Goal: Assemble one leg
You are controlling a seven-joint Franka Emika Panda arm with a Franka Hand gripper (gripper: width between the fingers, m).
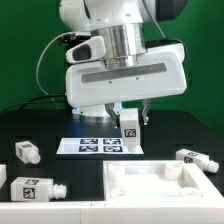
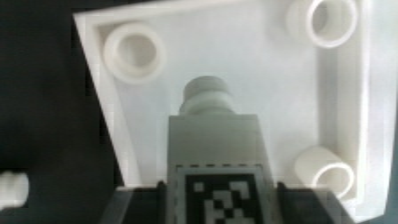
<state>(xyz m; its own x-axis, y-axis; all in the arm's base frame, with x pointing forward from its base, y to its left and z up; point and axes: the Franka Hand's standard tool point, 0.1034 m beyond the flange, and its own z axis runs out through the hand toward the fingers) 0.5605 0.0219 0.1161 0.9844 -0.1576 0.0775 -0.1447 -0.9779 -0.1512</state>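
Observation:
My gripper point(image 1: 130, 117) is shut on a leg point(image 1: 130, 124), a small white block with a black-and-white tag, and holds it in the air above the table. In the wrist view the held leg point(image 2: 217, 145) sits between my dark fingers point(image 2: 139, 205), its round peg point(image 2: 210, 95) pointing away from the gripper point(image 2: 217, 206). Behind it lies the large flat white slab point(image 2: 214, 50) with round raised corner sockets point(image 2: 130, 49). In the exterior view the slab point(image 1: 150, 198) lies in front of and below the gripper.
The marker board point(image 1: 98, 146) lies on the black table under the gripper. Two loose legs point(image 1: 27, 151) point(image 1: 33, 189) lie at the exterior view's left and one point(image 1: 192, 159) at its right. A peg end point(image 2: 9, 186) of another leg shows beside the slab.

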